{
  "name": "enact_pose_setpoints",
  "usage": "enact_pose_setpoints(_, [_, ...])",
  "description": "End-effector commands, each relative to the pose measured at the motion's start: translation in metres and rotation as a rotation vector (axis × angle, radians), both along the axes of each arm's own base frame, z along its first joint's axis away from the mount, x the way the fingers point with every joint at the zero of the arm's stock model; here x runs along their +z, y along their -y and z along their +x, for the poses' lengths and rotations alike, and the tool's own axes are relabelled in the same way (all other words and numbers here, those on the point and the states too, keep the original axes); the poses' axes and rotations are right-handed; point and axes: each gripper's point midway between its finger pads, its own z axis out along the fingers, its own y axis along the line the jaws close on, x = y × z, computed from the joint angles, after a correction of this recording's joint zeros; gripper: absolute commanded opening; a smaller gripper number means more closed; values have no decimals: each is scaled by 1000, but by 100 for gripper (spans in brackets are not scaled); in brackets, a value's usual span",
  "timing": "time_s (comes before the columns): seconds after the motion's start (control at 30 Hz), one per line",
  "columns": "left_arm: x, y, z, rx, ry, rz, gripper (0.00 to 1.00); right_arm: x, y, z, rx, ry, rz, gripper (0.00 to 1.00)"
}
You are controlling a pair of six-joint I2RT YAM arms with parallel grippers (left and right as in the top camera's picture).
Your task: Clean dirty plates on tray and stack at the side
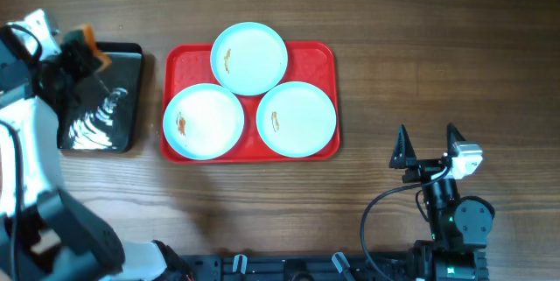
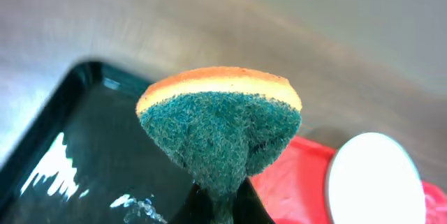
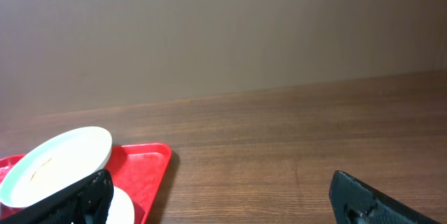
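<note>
Left end effector [image 2: 219,204] is clamped on a sponge [image 2: 220,123], green scrub face toward the wrist cam, orange layer behind. It hangs over the far end of the black tray [image 1: 129,110], which has water on it. Right end effector [image 1: 427,139] has its fingers apart, holding nothing, at the near-right of the bench [image 1: 420,45].

Key relation: the plates lie to the right of the sponge, past a thin strip of bench and the raised rim of the red tray [image 1: 325,53]. The tray's long axis runs left-right, w/ three plates on it in a triangle, touching or nearly so.
- Left plate [image 1: 203,122]: closest to the sponge, to its right and a bit toward the robot. Its smear is on the left side, i.e. the side facing the sponge.
- Far plate [image 1: 249,58]: next closest, roughly level w/ the sponge, and it overhangs the tray's far rim.
- Right plate [image 1: 297,119]: furthest from the left arm. It's the nearest plate to the right end effector, tho well apart from it.

Judgement: wiping hasn't begun, since all three plates show smears. The left arm is the one to move, prob. rightward then down onto the left plate, keeping high enough to clear both tray rims. The plates crowd each other, so a sideways scrub could shove one into its neighbour, and the overhanging far plate may rock. The right arm may be needed to steady a plate. Bare wood btwn the red tray and the right end effector looks like the obvious room for the stack.
</note>
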Motion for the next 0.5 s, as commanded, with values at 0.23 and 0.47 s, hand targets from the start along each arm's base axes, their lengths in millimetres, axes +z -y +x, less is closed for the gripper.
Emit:
enact_pose_setpoints(0.23, [-99, -4, -7, -76, -176, -63, 4, 0, 1, 0, -7, 2, -14, 100])
enact_pose_setpoints(0.47, [-22, -6, -6, -146, 78, -126, 4, 0, 1, 0, -7, 2, -14, 100])
